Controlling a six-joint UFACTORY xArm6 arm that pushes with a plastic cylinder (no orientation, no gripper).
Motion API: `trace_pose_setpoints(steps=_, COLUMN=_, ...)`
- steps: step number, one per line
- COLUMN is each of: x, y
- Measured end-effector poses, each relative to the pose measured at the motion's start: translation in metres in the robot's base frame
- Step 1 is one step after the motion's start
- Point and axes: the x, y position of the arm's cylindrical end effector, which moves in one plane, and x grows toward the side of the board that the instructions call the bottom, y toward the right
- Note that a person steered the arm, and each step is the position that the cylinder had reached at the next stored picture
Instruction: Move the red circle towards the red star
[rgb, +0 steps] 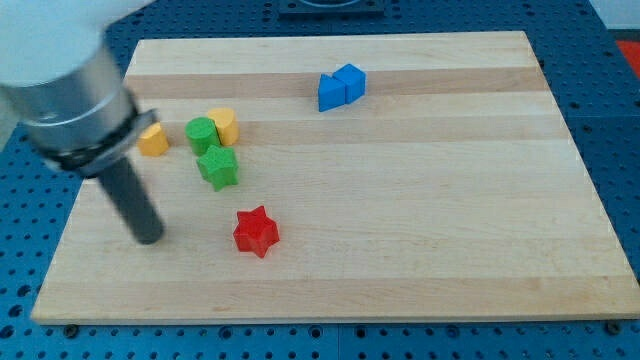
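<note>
The red star (256, 231) lies on the wooden board (420, 200), left of centre and towards the view's bottom. I see no red circle; the arm covers part of the board's left side. My tip (148, 239) rests on the board about a hundred pixels to the left of the red star, not touching it. The rod slants up to the view's left into the grey arm body (75, 95).
A green star (218, 167) lies above the red star, with a green circle (201, 133) and a yellow block (224, 125) just above it. Another yellow block (152, 140) sits beside the arm. A blue triangle (329, 93) and blue cube (351, 80) touch near the top.
</note>
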Motion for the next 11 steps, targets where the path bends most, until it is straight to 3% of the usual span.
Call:
trace_pose_setpoints(steps=1, x=-0.007, y=-0.071)
trace_pose_setpoints(steps=3, x=-0.024, y=-0.081)
trace_pose_setpoints(steps=5, x=-0.073, y=-0.081)
trace_pose_setpoints(steps=7, x=-0.084, y=-0.020)
trace_pose_setpoints(steps=9, x=-0.053, y=0.057)
trace_pose_setpoints(steps=11, x=-0.052, y=-0.029)
